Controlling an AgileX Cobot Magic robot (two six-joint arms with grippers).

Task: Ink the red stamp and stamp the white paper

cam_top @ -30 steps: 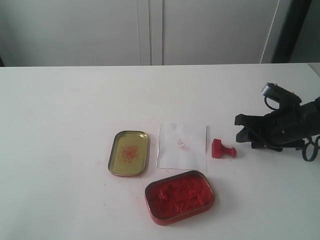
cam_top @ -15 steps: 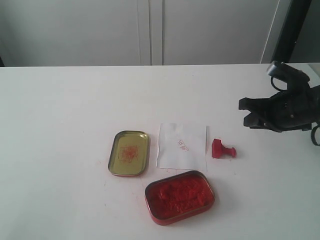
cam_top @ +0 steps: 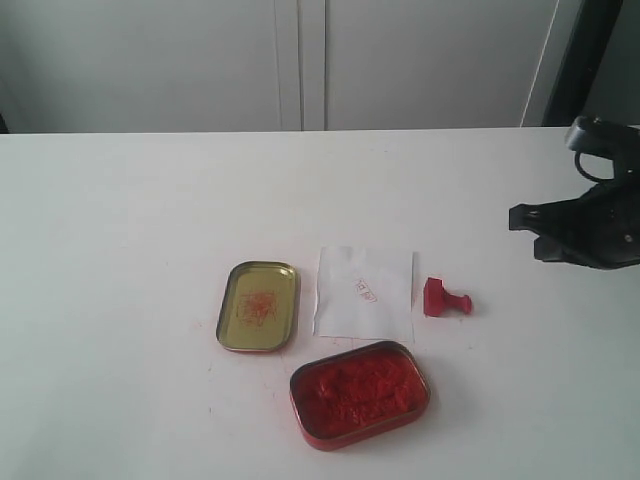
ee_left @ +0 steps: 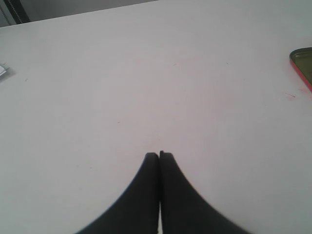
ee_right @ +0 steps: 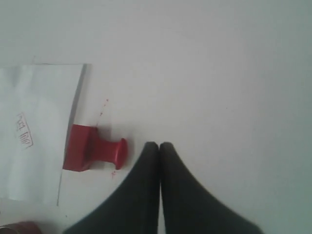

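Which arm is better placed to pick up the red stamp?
Right. The red stamp lies beside the white paper, just ahead of the shut right gripper; the left gripper has no stamp in its view.

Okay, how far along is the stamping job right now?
Looks essentially done: the white paper carries a small red imprint, and the red stamp lies on its side beside the paper, released. Nothing is in hand; the right gripper and left gripper are both shut and empty. Nothing obvious is left, though the ink tin sits open.
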